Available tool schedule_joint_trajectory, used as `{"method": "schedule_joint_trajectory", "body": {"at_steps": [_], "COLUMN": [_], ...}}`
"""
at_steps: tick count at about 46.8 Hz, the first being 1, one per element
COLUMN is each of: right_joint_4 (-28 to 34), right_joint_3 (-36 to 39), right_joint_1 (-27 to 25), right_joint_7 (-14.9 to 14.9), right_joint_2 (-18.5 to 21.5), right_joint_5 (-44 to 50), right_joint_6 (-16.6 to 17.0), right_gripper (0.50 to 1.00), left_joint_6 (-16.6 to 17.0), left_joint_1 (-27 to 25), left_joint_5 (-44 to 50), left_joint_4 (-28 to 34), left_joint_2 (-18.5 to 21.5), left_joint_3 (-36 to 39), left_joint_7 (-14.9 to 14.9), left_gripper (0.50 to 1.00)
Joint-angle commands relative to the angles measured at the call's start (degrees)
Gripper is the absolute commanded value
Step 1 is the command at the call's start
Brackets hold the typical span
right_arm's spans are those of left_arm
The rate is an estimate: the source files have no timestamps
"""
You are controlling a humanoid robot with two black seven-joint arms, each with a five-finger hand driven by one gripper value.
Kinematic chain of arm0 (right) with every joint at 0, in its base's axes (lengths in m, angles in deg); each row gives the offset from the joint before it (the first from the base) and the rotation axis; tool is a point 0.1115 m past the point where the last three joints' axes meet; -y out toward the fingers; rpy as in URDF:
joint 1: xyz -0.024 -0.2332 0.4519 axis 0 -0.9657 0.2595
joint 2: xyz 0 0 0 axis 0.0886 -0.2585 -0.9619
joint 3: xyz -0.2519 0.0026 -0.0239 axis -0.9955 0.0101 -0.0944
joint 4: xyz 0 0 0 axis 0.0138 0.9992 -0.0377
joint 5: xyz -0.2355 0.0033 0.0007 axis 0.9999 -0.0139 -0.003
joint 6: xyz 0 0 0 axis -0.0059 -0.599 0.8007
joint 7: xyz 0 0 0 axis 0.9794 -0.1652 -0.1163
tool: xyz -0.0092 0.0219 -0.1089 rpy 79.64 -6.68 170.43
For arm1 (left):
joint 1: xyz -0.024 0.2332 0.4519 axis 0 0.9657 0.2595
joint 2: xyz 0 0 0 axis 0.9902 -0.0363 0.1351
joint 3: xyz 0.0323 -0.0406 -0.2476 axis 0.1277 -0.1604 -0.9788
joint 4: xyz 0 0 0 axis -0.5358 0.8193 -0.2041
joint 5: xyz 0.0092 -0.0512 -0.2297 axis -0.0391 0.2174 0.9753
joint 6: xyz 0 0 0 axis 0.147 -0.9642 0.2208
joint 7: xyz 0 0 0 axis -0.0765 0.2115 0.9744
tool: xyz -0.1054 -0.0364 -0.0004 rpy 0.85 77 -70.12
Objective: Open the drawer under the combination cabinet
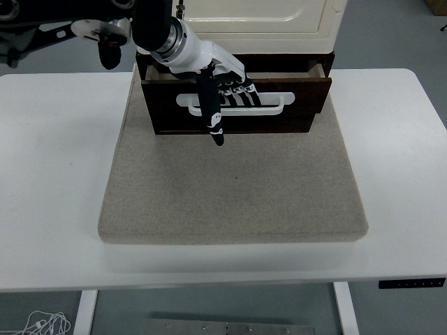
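White-shelled left hand [222,87] hooked through handle [269,106], fingers [241,96] open and reaching down behind its bar, thumb pointing down over the front; dark wood drawer [293,105] part-way out beneath cream cabinet [258,21]; both on beige mat [234,188] on counter [49,174].

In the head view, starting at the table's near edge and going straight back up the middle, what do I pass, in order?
White table → beige mat → dark drawer front with its white handle, hooked by the left hand → cream cabinet on top.
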Motion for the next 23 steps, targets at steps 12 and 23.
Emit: {"method": "schedule_joint_trajectory", "body": {"at_steps": [12, 23], "right_joint_4": [0.04, -0.05], "right_joint_3": [-0.04, 0.05], "right_joint_1": [-0.08, -0.08], "right_joint_7": [0.0, 0.0], "right_joint_2": [0.0, 0.0], "right_joint_5": [-0.03, 0.05], "right_joint_6": [-0.04, -0.04], "right_gripper": [0.926, 0.926], "left_joint_6": [-2.03, -4.66], "left_joint_1": [0.05, -0.04], "left_joint_5": [0.12, 1.17], "left_joint_4": [0.0, 0.0], "left_joint_2": [0.08, 0.16], "left_joint_3": [-1.04, -2.09], "left_joint_7": [0.09, 0.0], "left_gripper": [1.0, 1.0]}}
